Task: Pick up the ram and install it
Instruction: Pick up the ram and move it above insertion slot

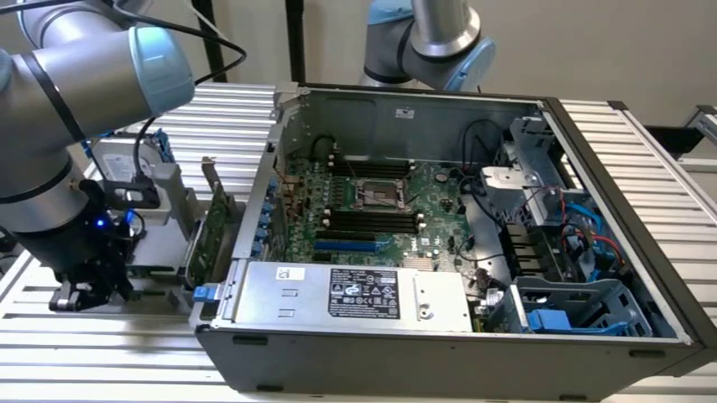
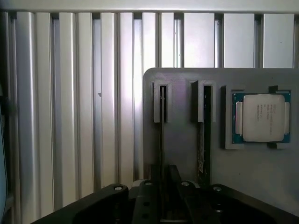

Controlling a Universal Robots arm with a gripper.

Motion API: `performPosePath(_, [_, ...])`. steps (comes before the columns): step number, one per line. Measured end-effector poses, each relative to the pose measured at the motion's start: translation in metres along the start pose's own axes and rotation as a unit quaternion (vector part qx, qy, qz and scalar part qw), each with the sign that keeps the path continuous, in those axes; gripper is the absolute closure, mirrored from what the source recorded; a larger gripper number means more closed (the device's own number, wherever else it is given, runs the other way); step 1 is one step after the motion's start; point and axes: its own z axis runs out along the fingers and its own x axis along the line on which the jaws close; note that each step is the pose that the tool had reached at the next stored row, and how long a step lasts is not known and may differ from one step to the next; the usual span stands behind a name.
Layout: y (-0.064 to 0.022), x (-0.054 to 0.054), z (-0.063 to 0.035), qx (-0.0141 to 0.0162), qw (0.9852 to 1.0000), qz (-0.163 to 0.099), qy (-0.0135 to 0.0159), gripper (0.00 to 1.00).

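Observation:
The ram (image 2: 162, 122) stands on edge in a slot of a grey holder block (image 2: 182, 154), seen as a thin dark line. A second stick (image 2: 202, 140) sits in the neighbouring slot. My gripper (image 2: 162, 189) is right over the near end of the first stick, in line with it. In the exterior view the gripper (image 1: 84, 292) hangs low at that view's left, beside the open computer case (image 1: 448, 353). The motherboard's black ram slots (image 1: 364, 220) lie inside the case, apart from the gripper.
A square silver processor chip (image 2: 261, 117) rests in a recess of the same block. A taller green expansion card (image 1: 213, 227) stands upright between my arm and the case wall. A second robot arm (image 1: 431, 42) stands behind the case. The table (image 2: 70, 93) is ribbed aluminium.

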Motion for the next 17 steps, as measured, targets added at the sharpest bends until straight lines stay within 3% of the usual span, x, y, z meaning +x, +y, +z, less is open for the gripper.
performPosePath(17, [0.0000, 0.0000, -0.0017, -0.0001, 1.0000, 0.000, 0.0000, 1.00])
